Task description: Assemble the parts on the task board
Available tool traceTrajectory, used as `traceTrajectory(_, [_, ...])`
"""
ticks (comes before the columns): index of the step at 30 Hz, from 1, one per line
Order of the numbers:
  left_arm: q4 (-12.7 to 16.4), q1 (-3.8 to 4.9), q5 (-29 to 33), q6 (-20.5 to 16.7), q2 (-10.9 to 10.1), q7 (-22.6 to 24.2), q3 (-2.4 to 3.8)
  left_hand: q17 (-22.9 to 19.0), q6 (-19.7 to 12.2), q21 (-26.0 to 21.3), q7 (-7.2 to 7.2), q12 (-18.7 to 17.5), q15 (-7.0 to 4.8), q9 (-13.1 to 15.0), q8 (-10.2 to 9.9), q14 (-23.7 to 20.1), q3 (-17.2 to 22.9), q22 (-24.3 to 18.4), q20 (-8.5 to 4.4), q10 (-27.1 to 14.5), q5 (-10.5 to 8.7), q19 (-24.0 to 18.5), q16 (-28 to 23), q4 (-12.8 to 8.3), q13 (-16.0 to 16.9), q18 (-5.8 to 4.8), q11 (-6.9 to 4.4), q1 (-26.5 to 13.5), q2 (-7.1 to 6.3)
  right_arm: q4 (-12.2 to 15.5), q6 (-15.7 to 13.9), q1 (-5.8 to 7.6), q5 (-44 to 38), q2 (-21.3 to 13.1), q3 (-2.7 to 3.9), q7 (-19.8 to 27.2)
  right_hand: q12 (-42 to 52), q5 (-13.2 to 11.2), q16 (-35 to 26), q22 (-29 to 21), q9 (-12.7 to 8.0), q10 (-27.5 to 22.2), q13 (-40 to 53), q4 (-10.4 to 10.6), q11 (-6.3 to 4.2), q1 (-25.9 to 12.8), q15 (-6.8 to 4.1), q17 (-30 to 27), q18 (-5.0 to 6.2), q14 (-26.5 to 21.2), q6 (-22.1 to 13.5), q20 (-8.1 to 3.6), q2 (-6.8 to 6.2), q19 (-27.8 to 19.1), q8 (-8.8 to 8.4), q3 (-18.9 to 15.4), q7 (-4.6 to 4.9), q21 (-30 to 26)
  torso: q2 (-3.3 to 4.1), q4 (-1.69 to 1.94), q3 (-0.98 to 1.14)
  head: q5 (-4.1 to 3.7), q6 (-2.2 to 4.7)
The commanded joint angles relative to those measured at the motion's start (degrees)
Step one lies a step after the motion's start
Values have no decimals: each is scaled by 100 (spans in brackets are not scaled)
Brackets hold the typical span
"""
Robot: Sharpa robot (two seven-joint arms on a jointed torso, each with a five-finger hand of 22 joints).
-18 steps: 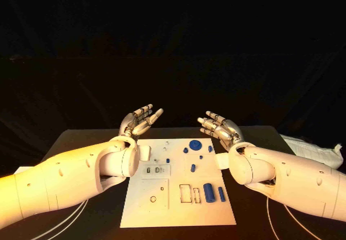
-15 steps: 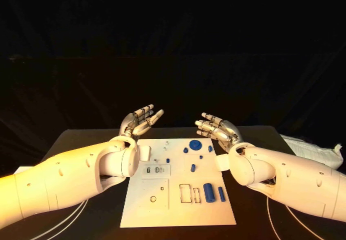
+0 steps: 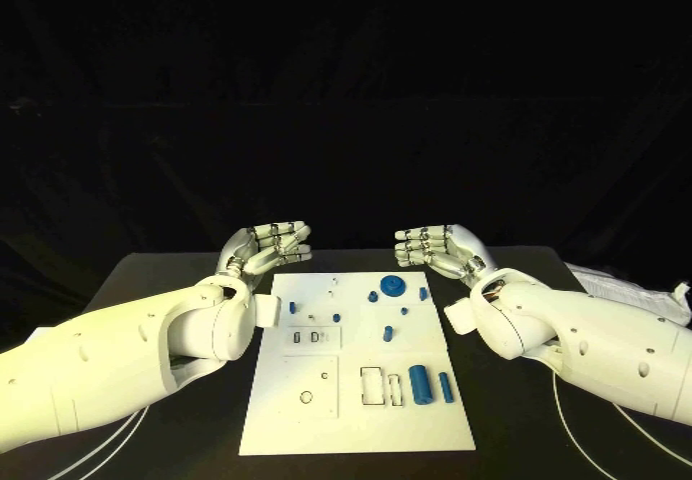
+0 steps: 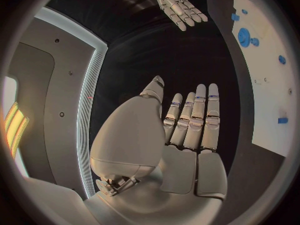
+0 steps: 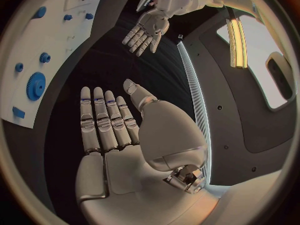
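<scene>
Head view pictures both silver many-fingered hands raised above the far end of the black table [image 3: 173, 275], with nothing held in either one. The left hand [image 3: 267, 248] is seen at the far left corner of the flat white task board [image 3: 289, 420], its fingers partly bent and close together. The right hand [image 3: 440, 248] is seen at the far right corner, its fingers also partly bent and empty. From the left wrist, the left hand [image 4: 187, 130] is shown with its fingers side by side, and the right hand [image 4: 178, 5] is seen well apart from it. From the right wrist, the right hand [image 5: 109, 130] is shown the same way. Between the two arms the board is laid flat on the table. A round blue gear [image 3: 392, 287] is seen near the far edge, small blue pegs [image 3: 387, 333] are spread around the middle, and a long blue cylinder [image 3: 420, 385] is laid nearer the robot. Crumpled white cloth [image 3: 635, 295] is seen at the table's right edge.
</scene>
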Motion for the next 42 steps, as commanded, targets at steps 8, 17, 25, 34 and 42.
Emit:
traceTrajectory(8, [529, 88, -146, 742, -323, 173, 26, 170, 495, 43, -17, 100, -206, -28, 71, 553, -5, -27, -210, 606, -4, 533, 24, -233, -5, 67, -216, 174, 183, 83, 461, 113, -3619, -2, 227, -1168, -105, -205, 227, 474, 23, 1086, 17, -173, -325, 114, -502, 117, 107, 1705, 896, -553, -237, 1237, -50, 427, -47, 1094, 346, 130, -4, -120, 137])
traceTrajectory(17, [870, 116, 12, 742, -425, 171, 69, 180, 507, 21, -4, 80, -204, -36, 49, 557, -30, -42, -214, 626, -9, 552, -9, -245, -10, 63, -213, 157, 171, 48, 824, 281, -5556, 48, 270, -2289, -115, -509, 584, 927, 22, 1313, 16, -8, -512, 17, -782, 393, 123, 2714, 1066, -822, -442, 1709, -57, 280, -229, 1917, 527, 252, -28, -242, 170])
traceTrajectory(25, [1071, 120, 60, 756, -476, 165, 94, 187, 508, -3, 14, 56, -197, -42, 27, 553, -49, -57, -211, 626, -9, 559, -40, -254, -14, 59, -201, 142, 166, 50, 1173, 425, -6142, 110, 277, -2682, -126, -514, 1103, 1245, 16, 1332, 13, 179, -592, 2, -890, 799, 113, 3095, 1100, -975, -552, 1916, -73, 370, -301, 2481, 658, 326, -54, -349, 206])
traceTrajectory(34, [1163, 121, 112, 691, -484, 207, 110, 196, 500, -29, 33, 26, -189, -47, -2, 556, -71, -74, -207, 618, -9, 569, -70, -269, -18, 57, -188, 130, 163, 22, 1507, 515, -6489, 182, 278, -2879, -125, -535, 2795, 1751, 17, 1218, 14, 554, -614, -15, -913, 1777, 111, 3081, 1072, -1013, -799, 1998, -75, 636, -370, 3319, 780, 362, -70, -366, 273])
traceTrajectory(42, [1164, 120, 220, 586, -450, 239, 112, 205, 501, -39, 41, 13, -190, -47, -16, 572, -71, -81, -207, 617, -6, 582, -79, -281, -18, 58, -183, 135, 175, -10, 1907, 527, -6752, 259, 277, -2837, -124, -545, 4412, 3118, 20, 1087, 17, 833, -619, 16, -885, 3117, -45, 3049, 1039, -976, -1033, 2243, -70, 703, -402, 4550, 865, 399, -96, -421, 306])
